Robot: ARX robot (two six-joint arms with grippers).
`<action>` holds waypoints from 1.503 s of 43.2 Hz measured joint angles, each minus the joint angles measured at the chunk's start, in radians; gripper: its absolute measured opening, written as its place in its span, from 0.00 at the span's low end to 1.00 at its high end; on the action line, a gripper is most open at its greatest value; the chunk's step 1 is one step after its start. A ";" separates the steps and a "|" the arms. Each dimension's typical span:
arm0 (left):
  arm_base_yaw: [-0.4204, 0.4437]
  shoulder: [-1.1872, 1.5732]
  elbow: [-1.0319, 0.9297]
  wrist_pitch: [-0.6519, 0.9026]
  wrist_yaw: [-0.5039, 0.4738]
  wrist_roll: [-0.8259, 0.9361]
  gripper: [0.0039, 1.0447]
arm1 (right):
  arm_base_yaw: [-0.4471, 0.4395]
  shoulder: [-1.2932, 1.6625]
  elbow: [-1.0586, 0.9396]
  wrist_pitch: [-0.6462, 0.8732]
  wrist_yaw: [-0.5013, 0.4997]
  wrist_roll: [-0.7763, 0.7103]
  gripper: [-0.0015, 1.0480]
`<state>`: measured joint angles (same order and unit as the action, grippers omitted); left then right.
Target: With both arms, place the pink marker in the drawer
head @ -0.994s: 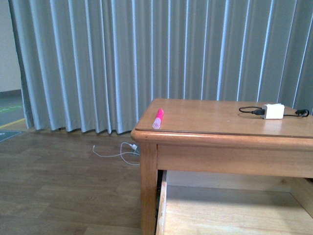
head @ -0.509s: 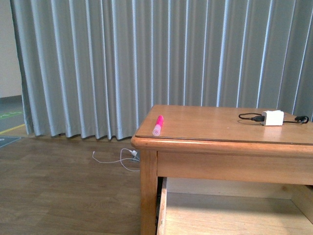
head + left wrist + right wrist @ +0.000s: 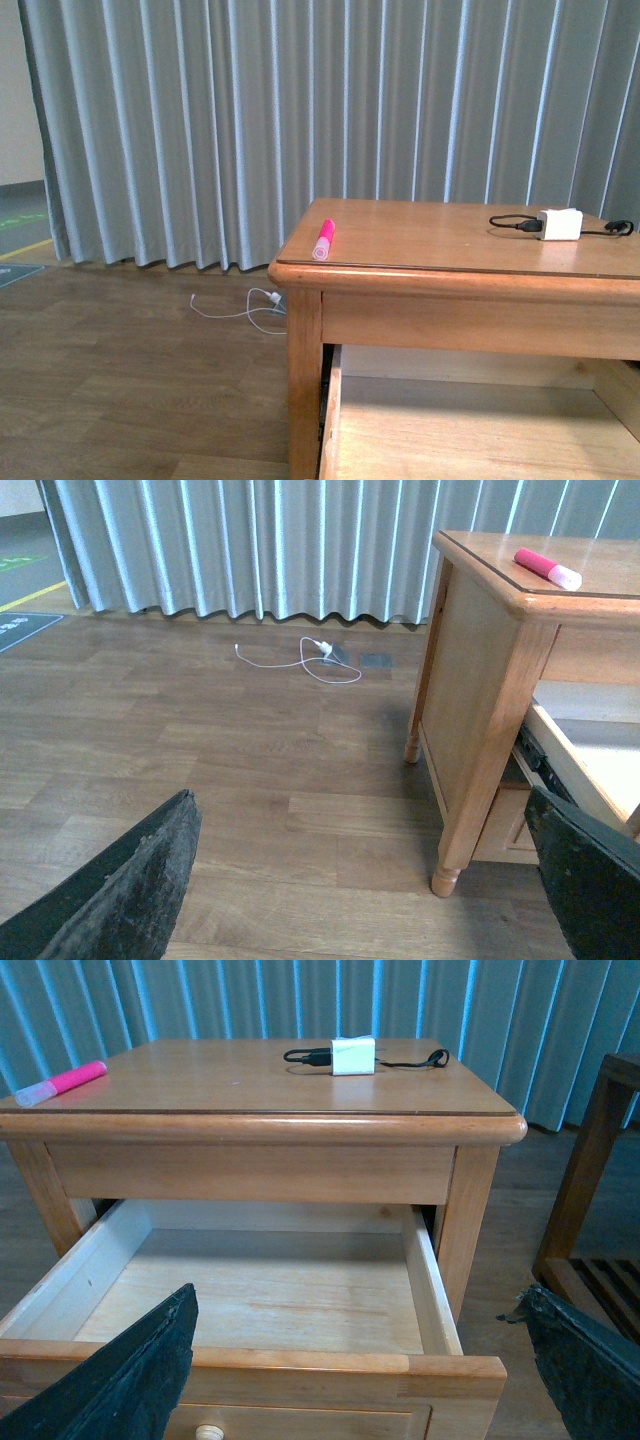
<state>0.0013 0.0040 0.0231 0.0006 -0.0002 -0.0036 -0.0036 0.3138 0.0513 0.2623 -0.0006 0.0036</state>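
The pink marker (image 3: pixel 323 240) lies on the wooden table's top near its front left corner, pale cap end toward the edge. It also shows in the left wrist view (image 3: pixel 546 568) and the right wrist view (image 3: pixel 60 1082). The drawer (image 3: pixel 440 1365) is pulled open below the tabletop, empty inside, its pale knob (image 3: pixel 208 1432) on the front; its side wall shows in the front view (image 3: pixel 330 420). My left gripper (image 3: pixel 365 880) is open over the floor left of the table. My right gripper (image 3: pixel 360 1360) is open in front of the drawer. Neither arm shows in the front view.
A white charger block (image 3: pixel 559 224) with black cable lies at the tabletop's far right. A white cable (image 3: pixel 240 308) lies on the floor by the grey curtain (image 3: pixel 300 110). A second wooden piece of furniture (image 3: pixel 590 1180) stands right of the table.
The front view has shifted slightly: it rose half a second ago and is now back close to where it was a second ago. The marker and charger have not moved on the table.
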 joint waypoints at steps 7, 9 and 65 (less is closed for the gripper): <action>0.000 0.000 0.000 0.000 0.000 0.000 0.94 | 0.000 0.000 0.000 0.000 0.000 0.000 0.92; 0.000 0.000 0.000 0.000 0.000 0.000 0.94 | 0.000 0.000 0.000 0.000 0.000 0.000 0.92; -0.428 1.919 1.398 0.260 -0.208 -0.111 0.94 | 0.000 0.000 0.000 0.000 0.000 0.000 0.92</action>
<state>-0.4267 1.9232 1.4216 0.2604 -0.2081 -0.1143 -0.0036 0.3138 0.0513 0.2623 -0.0006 0.0036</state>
